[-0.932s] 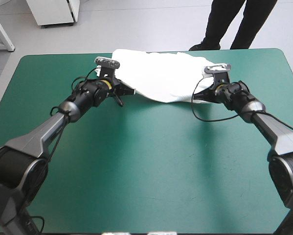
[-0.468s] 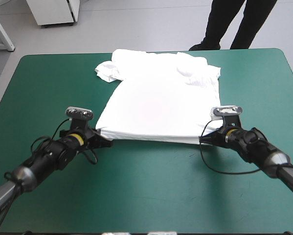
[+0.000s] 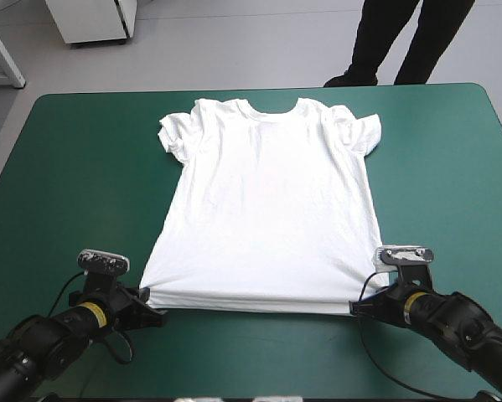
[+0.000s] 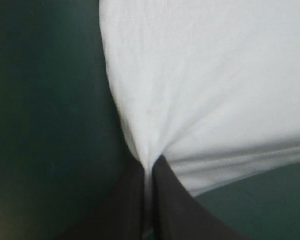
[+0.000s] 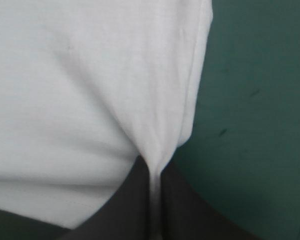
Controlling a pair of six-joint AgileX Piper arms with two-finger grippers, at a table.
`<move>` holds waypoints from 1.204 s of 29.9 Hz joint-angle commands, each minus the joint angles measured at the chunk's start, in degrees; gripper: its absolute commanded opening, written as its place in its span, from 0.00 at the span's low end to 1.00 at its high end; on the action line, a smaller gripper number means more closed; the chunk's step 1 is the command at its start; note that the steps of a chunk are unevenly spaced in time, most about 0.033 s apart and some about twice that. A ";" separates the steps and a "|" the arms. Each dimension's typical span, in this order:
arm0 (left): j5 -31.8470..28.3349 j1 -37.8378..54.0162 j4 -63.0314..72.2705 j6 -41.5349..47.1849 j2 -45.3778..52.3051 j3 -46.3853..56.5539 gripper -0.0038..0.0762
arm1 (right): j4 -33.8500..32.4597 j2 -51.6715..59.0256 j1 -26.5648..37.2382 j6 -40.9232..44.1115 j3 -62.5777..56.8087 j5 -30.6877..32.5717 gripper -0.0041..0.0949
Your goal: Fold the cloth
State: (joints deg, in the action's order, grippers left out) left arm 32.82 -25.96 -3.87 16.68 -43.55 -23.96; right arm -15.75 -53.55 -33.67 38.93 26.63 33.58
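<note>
**A:** Both arms are sitting much nearer the table's near edge than just before, and the T-shirt (image 3: 263, 201) is no longer lying bunched at the far side.

**B:** How is it lying now?

**A:** It is spread out over the teal-green cover (image 3: 75, 167). The collar (image 3: 274, 107) is pointing toward the far edge, the sleeves (image 3: 175, 134) are sticking out to either side, slightly rumpled, and the hem (image 3: 251, 303) is running along the near side.

**B:** And the grippers?

**A:** The left gripper (image 3: 147, 311) is pinching the hem's left corner. In its wrist view the black fingers (image 4: 175, 205) are pressing all but together, with a thin fold of white cloth running between them. The right gripper (image 3: 357, 307) is doing the same at the right corner, squeezing a drawn-up pleat.

**B:** Are the corners touching the cover?

**A:** I cannot tell. The cloth is fanning out ahead of each gripper in tight creases.
</note>
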 commanded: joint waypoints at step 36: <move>34.23 -1.31 -6.10 -2.99 -11.28 -44.84 0.61 | -6.14 2.74 -3.77 -0.79 43.60 34.92 0.58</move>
State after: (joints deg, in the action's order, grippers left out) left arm 69.72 -26.98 -7.70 14.99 -47.98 -61.49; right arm -15.41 -48.95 -37.36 38.96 63.19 67.05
